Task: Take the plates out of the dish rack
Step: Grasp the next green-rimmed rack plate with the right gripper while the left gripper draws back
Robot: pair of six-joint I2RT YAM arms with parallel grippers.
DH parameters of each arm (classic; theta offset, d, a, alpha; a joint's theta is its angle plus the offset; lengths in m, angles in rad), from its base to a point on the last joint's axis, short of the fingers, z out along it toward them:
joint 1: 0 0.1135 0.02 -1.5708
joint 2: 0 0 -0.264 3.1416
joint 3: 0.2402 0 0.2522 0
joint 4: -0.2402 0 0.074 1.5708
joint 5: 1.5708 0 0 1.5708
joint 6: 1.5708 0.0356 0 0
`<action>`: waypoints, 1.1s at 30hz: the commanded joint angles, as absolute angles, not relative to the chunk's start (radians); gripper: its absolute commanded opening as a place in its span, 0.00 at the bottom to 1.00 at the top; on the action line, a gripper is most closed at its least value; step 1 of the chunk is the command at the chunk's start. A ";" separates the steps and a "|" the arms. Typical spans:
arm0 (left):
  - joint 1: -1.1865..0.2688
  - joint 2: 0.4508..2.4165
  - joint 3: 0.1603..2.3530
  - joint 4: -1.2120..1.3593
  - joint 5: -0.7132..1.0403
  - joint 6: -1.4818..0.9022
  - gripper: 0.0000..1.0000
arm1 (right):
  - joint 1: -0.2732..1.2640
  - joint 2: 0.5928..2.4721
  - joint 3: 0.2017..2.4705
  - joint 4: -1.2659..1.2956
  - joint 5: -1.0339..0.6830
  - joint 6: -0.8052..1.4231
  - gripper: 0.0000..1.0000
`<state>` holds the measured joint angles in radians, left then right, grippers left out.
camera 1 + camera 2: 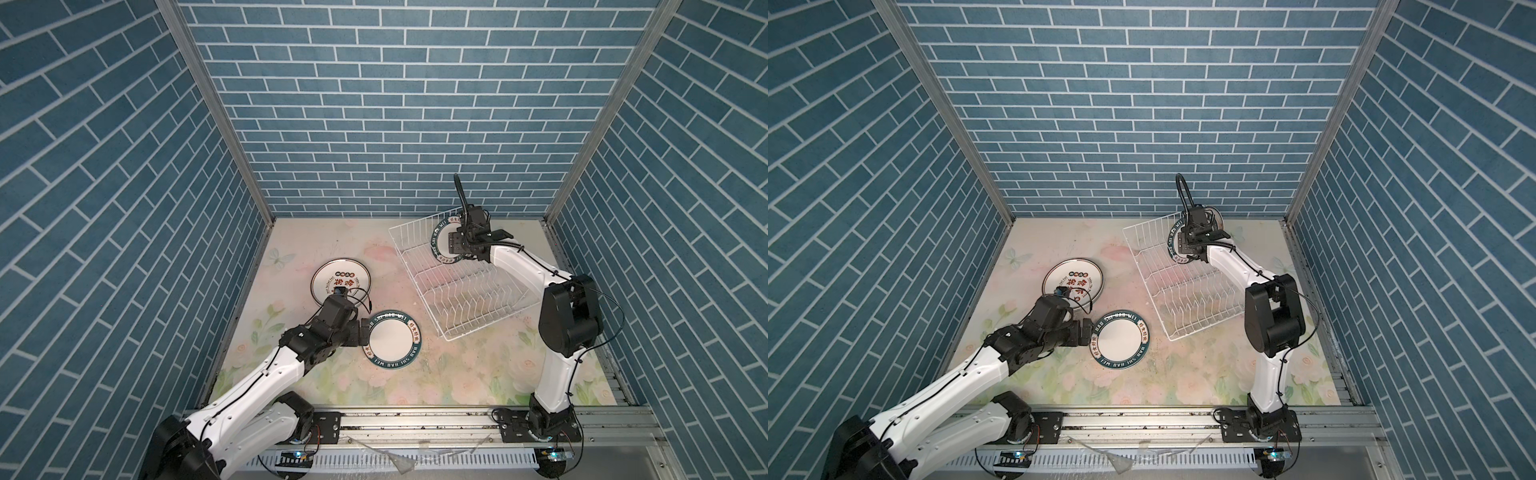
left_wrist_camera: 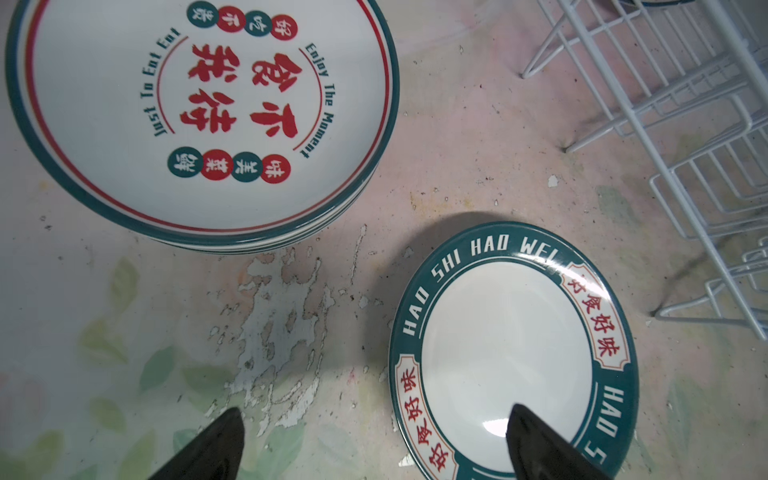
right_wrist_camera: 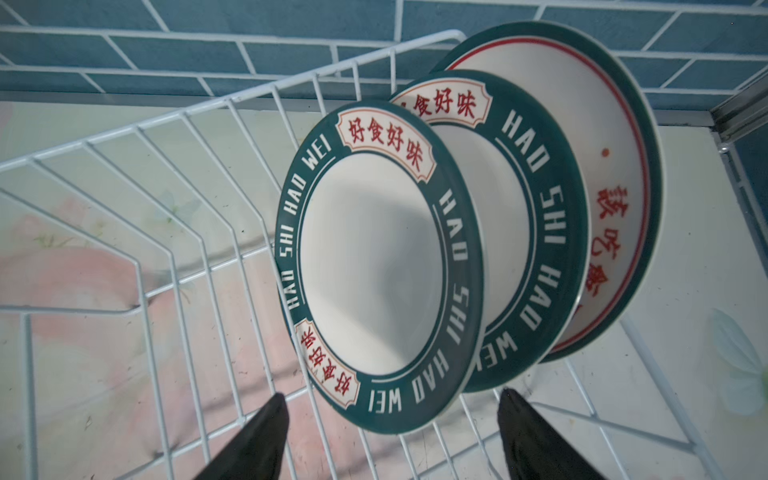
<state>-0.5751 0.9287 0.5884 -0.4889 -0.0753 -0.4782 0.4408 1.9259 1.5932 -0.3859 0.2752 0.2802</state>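
Right gripper (image 3: 390, 395), jaws spread and empty, faces the front plate (image 3: 370, 266) standing upright in the dish rack (image 3: 166, 137), its near rim apparently between the fingertips (image 3: 266, 428); left gripper (image 2: 376, 409), likewise spread, sits well apart.

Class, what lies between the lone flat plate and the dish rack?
Nothing: only bare floral tabletop separates the plate from the dish rack, seen in both top views.

Bright, even light in both top views, brick walls (image 1: 395, 104) crisp to the edges. Glare flashes on the green-rimmed plate (image 2: 511, 353) lying near the dish rack (image 2: 664, 158); inside that rack it's dimmer, racked plates (image 3: 374, 270) softly shadowed.
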 commanded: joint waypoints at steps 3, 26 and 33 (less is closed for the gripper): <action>-0.579 0.865 0.575 -0.532 -0.138 -0.492 0.99 | 0.420 1.981 1.700 -0.373 0.310 0.267 0.79; -0.579 0.730 0.573 -0.574 -0.222 -0.601 0.99 | 0.298 2.119 1.757 -0.267 -0.077 0.243 0.50; -0.579 0.673 0.575 -0.587 -0.214 -0.528 0.99 | 0.293 2.121 1.734 -0.233 -0.152 0.221 0.36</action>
<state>-0.5751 0.7002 0.5568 -0.5652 -0.2089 -0.5747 0.2962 2.1078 1.7229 -0.2665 -0.0921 0.2535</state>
